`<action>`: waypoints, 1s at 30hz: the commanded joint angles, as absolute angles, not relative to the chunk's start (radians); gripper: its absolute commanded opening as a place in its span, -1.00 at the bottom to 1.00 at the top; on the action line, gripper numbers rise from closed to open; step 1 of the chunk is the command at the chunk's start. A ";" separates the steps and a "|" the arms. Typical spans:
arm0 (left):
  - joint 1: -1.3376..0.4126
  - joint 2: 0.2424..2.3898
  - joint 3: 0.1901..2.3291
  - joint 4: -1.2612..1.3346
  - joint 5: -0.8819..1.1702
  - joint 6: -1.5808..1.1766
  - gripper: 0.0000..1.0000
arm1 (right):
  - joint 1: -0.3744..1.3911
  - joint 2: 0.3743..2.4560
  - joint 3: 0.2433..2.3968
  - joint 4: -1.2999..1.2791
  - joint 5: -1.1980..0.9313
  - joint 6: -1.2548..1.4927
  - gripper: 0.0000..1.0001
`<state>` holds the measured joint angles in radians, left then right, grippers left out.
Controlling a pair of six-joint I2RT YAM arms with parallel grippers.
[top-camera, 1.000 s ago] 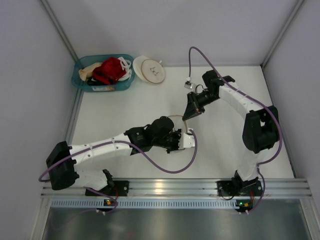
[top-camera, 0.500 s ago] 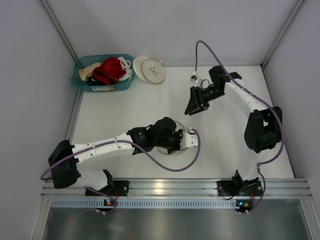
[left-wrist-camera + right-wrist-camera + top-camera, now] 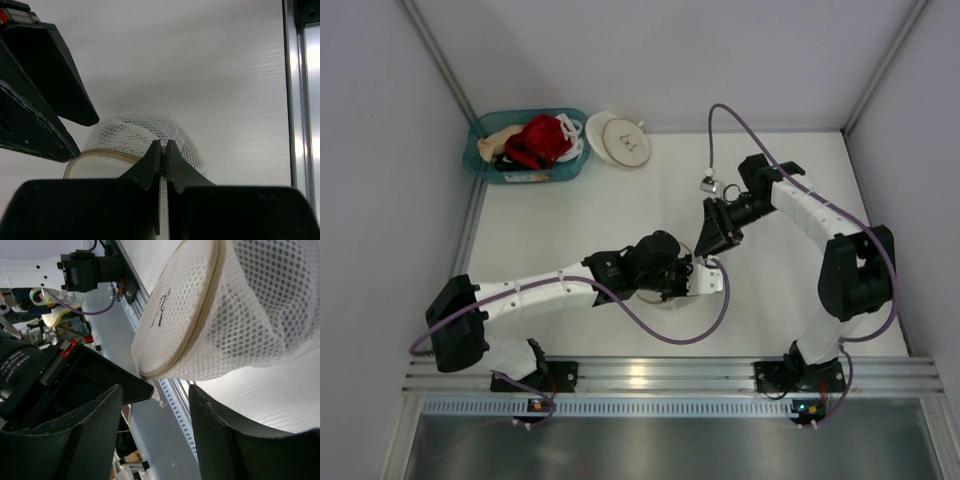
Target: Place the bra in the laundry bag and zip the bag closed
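bag (image 3: 250, 300): middle of table (image 3: 570, 220), nearer the near edge, tipped up on its rim; visible stretch of zip (image 3: 202, 310) closed | left gripper (image 3: 163, 144): jaws pressed together on bag's rim at the zip end | right gripper (image 3: 155, 387): jaws wide apart, just beside bag | bra: cannot tell where

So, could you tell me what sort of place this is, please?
Probably a lab robot workcell: a white table boxed in by pale walls, left arm and right arm mounted on an aluminium rail, and a teal basket of garments.
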<state>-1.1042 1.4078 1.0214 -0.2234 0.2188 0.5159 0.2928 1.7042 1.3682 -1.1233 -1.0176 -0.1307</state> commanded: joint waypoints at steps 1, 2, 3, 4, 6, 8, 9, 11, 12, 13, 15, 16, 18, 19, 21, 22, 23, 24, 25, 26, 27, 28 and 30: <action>-1.101 1.416 1.074 -0.166 0.210 0.555 -1.00 | 0.345 1.729 1.388 -1.124 -1.066 -0.147 0.12; -1.100 1.417 1.077 -0.164 0.207 0.554 -1.00 | 0.356 1.735 1.388 -1.127 -1.062 -0.149 0.11; -1.100 1.417 1.080 -0.166 0.209 0.554 -1.00 | 0.365 1.741 1.385 -1.131 -1.055 -0.152 0.11; -1.100 1.419 1.086 -0.166 0.210 0.549 -1.00 | 0.383 1.758 1.387 -1.140 -1.049 -0.167 0.08; -1.100 1.417 1.089 -0.166 0.225 0.535 -1.00 | 0.397 1.773 1.402 -1.166 -1.055 -0.184 -0.01; -1.100 1.408 1.086 -0.166 0.241 0.517 -1.00 | 0.403 1.787 1.416 -1.175 -1.069 -0.196 -0.21; -1.100 1.405 1.074 -0.169 0.255 0.512 -1.00 | 0.403 1.790 1.431 -1.177 -1.071 -0.201 -0.41; -1.100 1.393 1.062 -0.179 0.285 0.511 -1.00 | 0.405 1.802 1.448 -1.186 -1.077 -0.204 -0.61; -1.100 1.390 1.054 -0.192 0.319 0.508 -1.00 | 0.402 1.805 1.463 -1.189 -1.078 -0.207 -0.81; -1.101 1.385 1.052 -0.216 0.336 0.502 -1.00 | 0.403 1.815 1.471 -1.190 -1.080 -0.210 -0.93; -1.101 1.381 1.049 -0.241 0.360 0.488 -1.00 | 0.402 1.819 1.489 -1.187 -1.075 -0.213 -1.00; -1.101 1.376 1.045 -0.258 0.371 0.473 -1.00 | 0.397 1.819 1.493 -1.180 -1.075 -0.210 -1.00; -1.103 1.370 1.032 -0.265 0.377 0.459 -1.00 | 0.384 1.822 1.499 -1.164 -1.075 -0.190 -1.00; -1.101 1.361 1.026 -0.270 0.377 0.442 -1.00 | 0.377 1.825 1.503 -1.157 -1.075 -0.187 -1.00; -1.101 1.355 1.008 -0.279 0.388 0.417 -1.00 | 0.353 1.824 1.509 -1.141 -1.075 -0.167 -1.00; -1.103 1.348 1.002 -0.284 0.409 0.411 -1.00 | 0.344 1.822 1.511 -1.117 -1.075 -0.158 -1.00; -1.103 1.345 0.997 -0.297 0.422 0.405 -1.00 | 0.333 1.819 1.509 -1.102 -1.077 -0.146 -1.00; -1.103 1.342 0.988 -0.304 0.436 0.399 -1.00 | 0.315 1.809 1.508 -1.082 -1.077 -0.117 -1.00; -1.103 1.335 0.983 -0.305 0.442 0.394 -1.00 | 0.304 1.804 1.506 -1.043 -1.077 -0.103 -1.00; -1.103 1.333 0.982 -0.305 0.436 0.393 -1.00 | 0.295 1.801 1.509 -1.028 -1.074 -0.080 -1.00; -1.103 1.335 0.988 -0.305 0.416 0.390 -0.89 | 0.276 1.795 1.509 -1.014 -1.072 -0.071 -1.00; -1.103 1.338 0.997 -0.305 0.393 0.388 -0.69 | 0.269 1.796 1.511 -1.003 -1.072 -0.063 -1.00; -1.101 1.344 1.040 -0.307 0.277 0.391 -0.05 | 0.244 1.796 1.514 -0.967 -1.071 -0.040 -1.00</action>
<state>-1.0775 1.3666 1.0130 -0.2161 0.2653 0.4576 0.3233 1.8229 1.4448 -1.1507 -1.0710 -0.0822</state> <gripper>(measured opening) 0.341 0.018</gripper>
